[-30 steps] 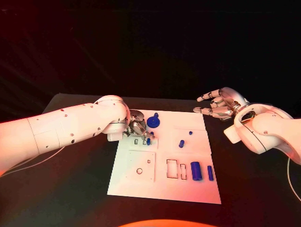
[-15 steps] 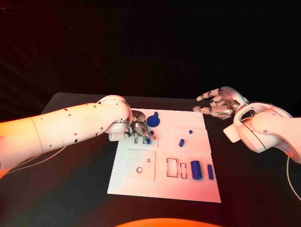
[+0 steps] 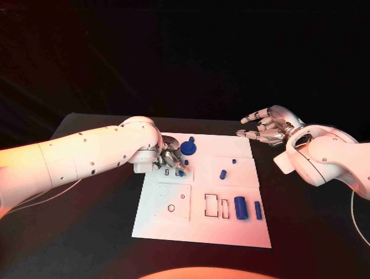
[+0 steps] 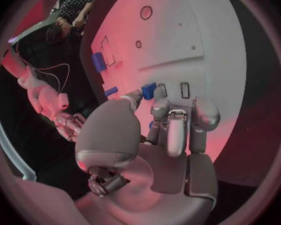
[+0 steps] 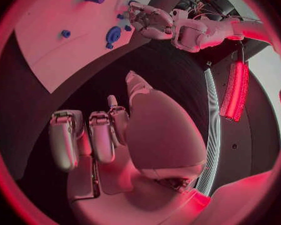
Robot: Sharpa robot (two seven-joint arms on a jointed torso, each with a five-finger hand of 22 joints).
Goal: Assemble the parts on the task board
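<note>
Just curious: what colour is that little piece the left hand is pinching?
Blue. The small part between the left hand's fingertips shows best in the left wrist view.

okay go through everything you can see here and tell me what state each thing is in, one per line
Silver left hand: pinching a small blue block over the white task board.
Silver right hand: holding nothing, fingers apart, off the board.
Large blue cylinder: lying flat on the board.
Round blue disc: resting on the board.

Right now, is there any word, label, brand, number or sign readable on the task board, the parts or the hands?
None: no readable text anywhere.
The task board carries only outlined slots and holes, no lettering.
The blue parts are plain.
The left hand and right hand bear no legible marking.
</note>
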